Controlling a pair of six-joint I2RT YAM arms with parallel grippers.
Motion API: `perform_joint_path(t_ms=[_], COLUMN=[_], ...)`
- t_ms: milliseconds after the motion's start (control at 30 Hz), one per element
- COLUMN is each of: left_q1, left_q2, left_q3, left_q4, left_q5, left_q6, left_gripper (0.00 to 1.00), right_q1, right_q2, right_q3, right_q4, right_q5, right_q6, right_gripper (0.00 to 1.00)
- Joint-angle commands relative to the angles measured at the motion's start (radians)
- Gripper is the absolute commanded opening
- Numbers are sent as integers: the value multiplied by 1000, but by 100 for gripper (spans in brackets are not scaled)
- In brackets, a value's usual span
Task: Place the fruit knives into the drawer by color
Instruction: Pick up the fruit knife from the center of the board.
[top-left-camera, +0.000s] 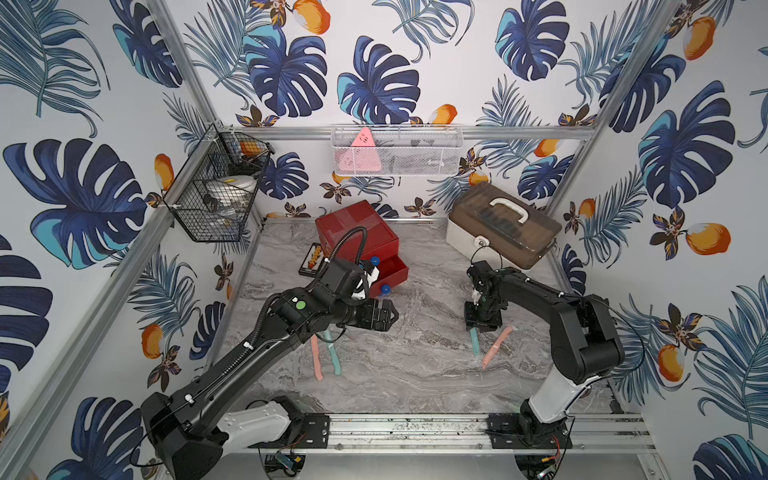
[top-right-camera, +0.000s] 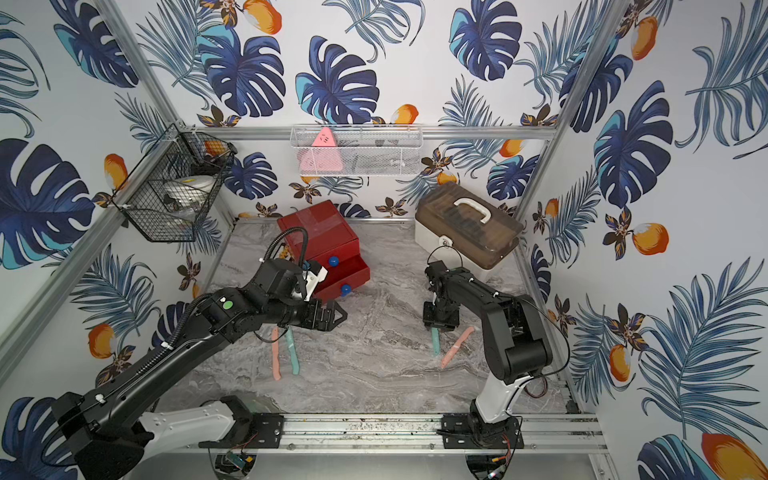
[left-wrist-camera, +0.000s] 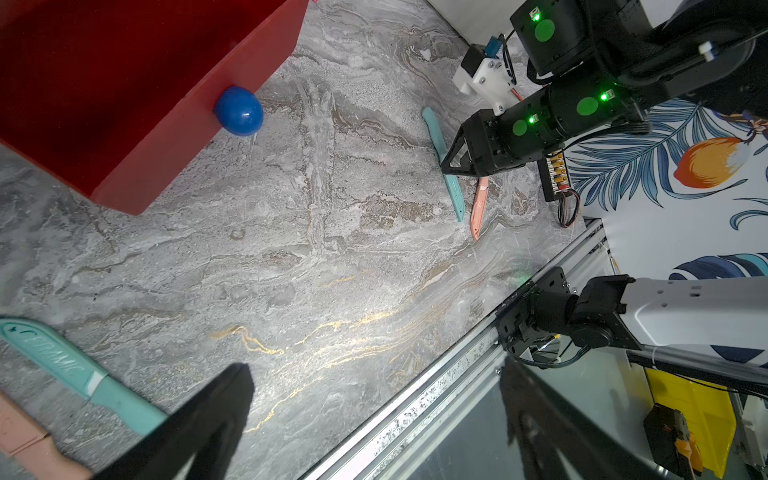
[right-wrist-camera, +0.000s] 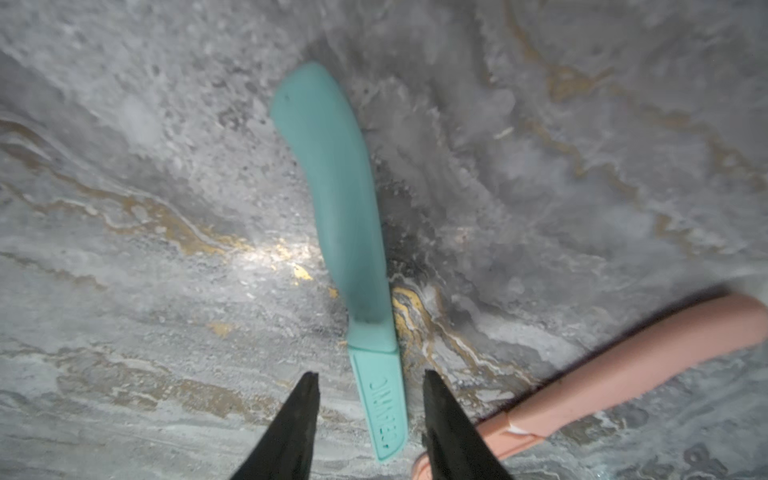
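The red drawer chest (top-left-camera: 357, 232) (top-right-camera: 320, 232) stands at the back left with its bottom drawer (left-wrist-camera: 166, 124) pulled out. Four fruit knives lie on the marble table. My right gripper (top-left-camera: 482, 326) (right-wrist-camera: 370, 374) points down, open, its jaws straddling the sheath end of a teal knife (right-wrist-camera: 340, 199) (top-left-camera: 475, 343) with a gap on each side. A pink knife (right-wrist-camera: 623, 365) (top-left-camera: 496, 347) lies just beside it. My left gripper (top-left-camera: 390, 318) (left-wrist-camera: 374, 399) hangs wide open and empty in front of the drawer. Under that arm lie a pink knife (top-left-camera: 316, 359) and a teal knife (top-left-camera: 333, 357) (left-wrist-camera: 62, 361).
A beige case with a brown lid (top-left-camera: 503, 232) sits at the back right. A small black tray of beads (top-left-camera: 313, 259) lies left of the chest. Wire baskets (top-left-camera: 395, 151) hang on the walls. A metal rail (top-left-camera: 415, 428) runs along the front edge.
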Motion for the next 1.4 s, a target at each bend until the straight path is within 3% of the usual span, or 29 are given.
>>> perform_joint_path(t_ms=[0,667,1200,1367], left_q1=[-1,-1,0,0], left_q2=[2,-27,-11,7], left_q3=[-7,-55,-66,-104], left_q4=[20,29,48,89], left_q5=[-4,-1,10,39], left_q6=[-17,-44,-34,-36], left_gripper=[99,99,99,99], right_q1=[0,1,1,1], right_q2=[12,37,77,64], right_q3=[-13,12,33,38], right_q4=[25,62,74,58], right_q5=[-2,69,71,65], right_q6=[17,22,29,33], right_gripper=[44,42,10,7])
